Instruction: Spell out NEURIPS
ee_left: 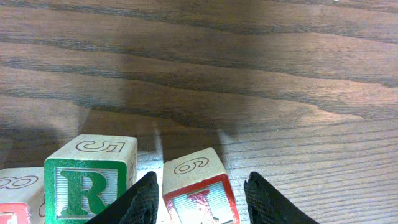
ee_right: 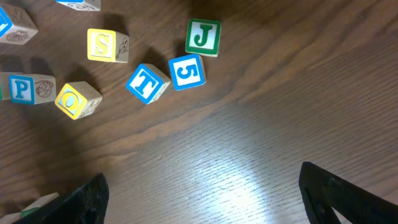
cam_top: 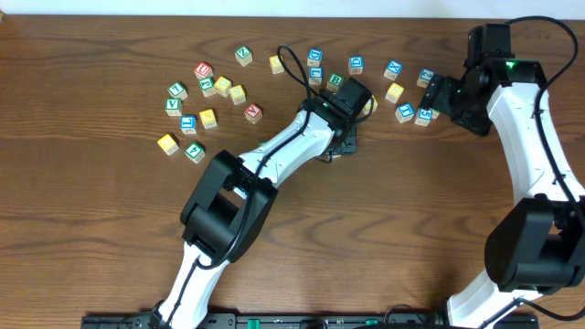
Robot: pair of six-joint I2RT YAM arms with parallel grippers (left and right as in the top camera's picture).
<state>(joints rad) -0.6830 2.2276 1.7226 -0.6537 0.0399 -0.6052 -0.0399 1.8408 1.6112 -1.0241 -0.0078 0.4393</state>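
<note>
3 cubes at least line up on the counter (ee_left: 249, 74): the R cube (ee_left: 90, 180) and, beside it, a red-lettered cube (ee_left: 199, 193) between the left fingers (ee_left: 140, 202), parted just clear of it. P cube (ee_right: 22, 89) and S cube (ee_right: 107, 45) lie loose far right; right fingers (ee_right: 336, 186) gape, empty.

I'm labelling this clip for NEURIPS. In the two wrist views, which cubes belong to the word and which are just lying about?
Needed: green R cube, blue P cube, yellow S cube.
Lying about: yellow O cube, blue T cube, blue 5 cube, green J cube.
</note>
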